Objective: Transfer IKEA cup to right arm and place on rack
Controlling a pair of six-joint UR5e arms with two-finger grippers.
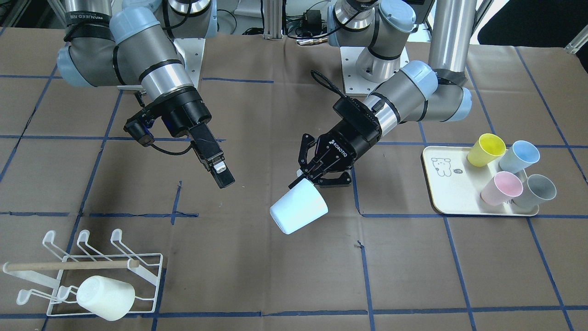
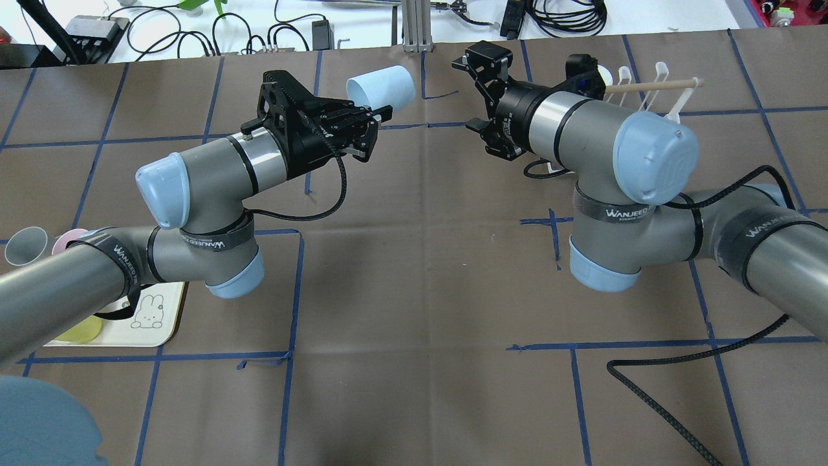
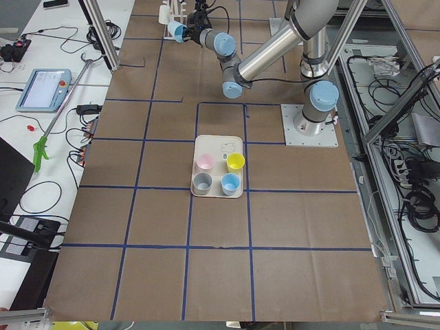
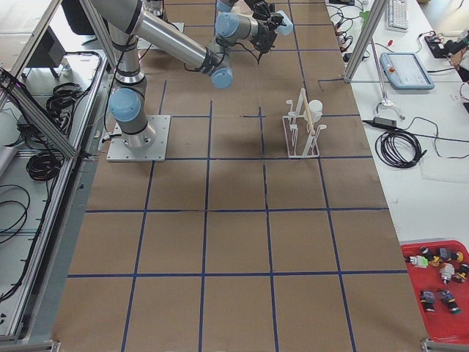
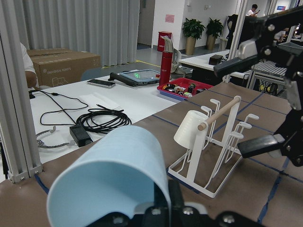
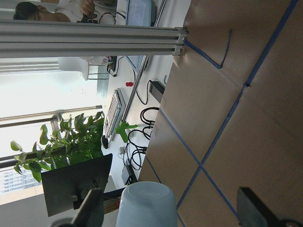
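Note:
My left gripper (image 1: 307,178), lettered ROBOTIQ, is shut on the rim of a pale blue IKEA cup (image 1: 298,208) and holds it tilted above the table's middle. The cup also shows in the overhead view (image 2: 381,87) and fills the bottom of the left wrist view (image 5: 113,175). My right gripper (image 1: 221,174) is open and empty, apart from the cup and pointing toward it. In the right wrist view its fingers (image 6: 92,208) stand wide apart with the cup's base (image 6: 147,205) between them, farther off. The white wire rack (image 1: 151,276) holds one white cup (image 1: 105,296).
A cream tray (image 1: 452,193) on my left side holds a yellow (image 1: 486,150), a blue (image 1: 519,156), a pink (image 1: 501,188) and a grey cup (image 1: 535,191). The rack's wooden dowel (image 1: 69,265) lies across its top. A black cable (image 2: 653,401) trails over the table.

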